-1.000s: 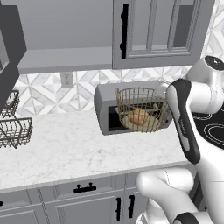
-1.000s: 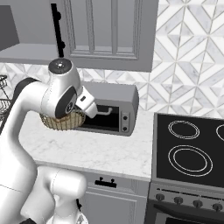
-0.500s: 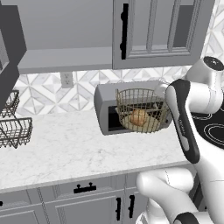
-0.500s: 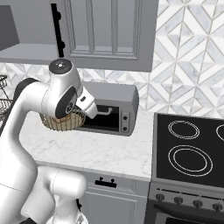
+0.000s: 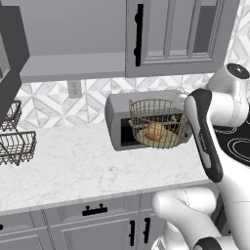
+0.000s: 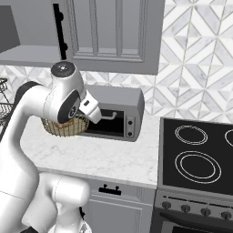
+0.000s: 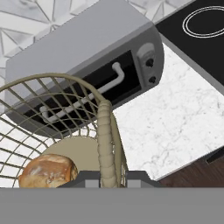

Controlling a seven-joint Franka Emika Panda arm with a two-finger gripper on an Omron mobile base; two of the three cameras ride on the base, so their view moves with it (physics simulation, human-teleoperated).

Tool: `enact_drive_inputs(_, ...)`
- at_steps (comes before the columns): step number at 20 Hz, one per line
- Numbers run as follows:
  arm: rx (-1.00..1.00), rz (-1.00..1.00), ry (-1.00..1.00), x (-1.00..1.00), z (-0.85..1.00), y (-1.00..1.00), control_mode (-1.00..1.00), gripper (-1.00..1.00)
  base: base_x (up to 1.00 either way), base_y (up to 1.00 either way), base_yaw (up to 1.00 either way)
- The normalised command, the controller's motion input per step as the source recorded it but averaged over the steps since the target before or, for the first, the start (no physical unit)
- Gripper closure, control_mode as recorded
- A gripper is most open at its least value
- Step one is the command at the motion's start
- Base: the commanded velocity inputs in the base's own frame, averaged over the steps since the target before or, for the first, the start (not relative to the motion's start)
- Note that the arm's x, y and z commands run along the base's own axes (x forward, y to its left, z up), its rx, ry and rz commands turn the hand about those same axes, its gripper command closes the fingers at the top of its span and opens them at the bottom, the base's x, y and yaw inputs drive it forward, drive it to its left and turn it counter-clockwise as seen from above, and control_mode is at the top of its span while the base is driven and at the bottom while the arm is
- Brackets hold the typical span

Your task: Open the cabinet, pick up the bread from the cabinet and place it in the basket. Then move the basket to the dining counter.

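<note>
Between the pincer's point(image 7: 105, 178) two tips runs the thick woven rim post of the basket point(image 5: 158, 124); pincer clenched on that rim, basket hanging clear above the marble worktop point(image 5: 73, 163), in front of the toaster oven point(image 6: 113, 111).

Progress, judged from present layout: bread point(image 7: 46, 171) already sits in the basket, lying on the woven base just to one side of the pincer. Pick and place therefore look done. Cabinet point(image 5: 178, 34), above and behind the pincer, appears open in both base views. Remaining: carry the basket to the dining counter and set it down.

Containers:
- basket: holds the bread, nothing else seen inside.
- wire racks point(image 5: 14, 141), well off to the far side of the worktop from the pincer: contents not discernible.

Stove top point(image 6: 200, 152) lies beyond the toaster oven, away from the basket.
</note>
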Motion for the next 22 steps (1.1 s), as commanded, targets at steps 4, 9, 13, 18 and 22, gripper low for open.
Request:
enact_drive_inputs(4, 0.00, 0.00, 0.00, 0.00, 0.00, 0.00, 1.00, 1.00, -0.18, -0.05, -0.15)
enact_drive_inputs(9, 0.00, 0.00, 0.00, 0.00, 0.00, 0.00, 1.00, 1.00, -0.58, -0.55, -0.58)
enact_drive_inputs(13, 0.00, 0.00, 0.00, 0.00, 0.00, 0.00, 1.00, 1.00, -0.47, -0.38, -0.71)
enact_drive_inputs(18, 0.00, 0.00, 0.00, 0.00, 0.00, 0.00, 1.00, 1.00, -0.29, -0.10, -0.85)
enact_drive_inputs(22, 0.00, 0.00, 0.00, 0.00, 0.00, 0.00, 1.00, 1.00, -0.09, 0.00, -0.99)
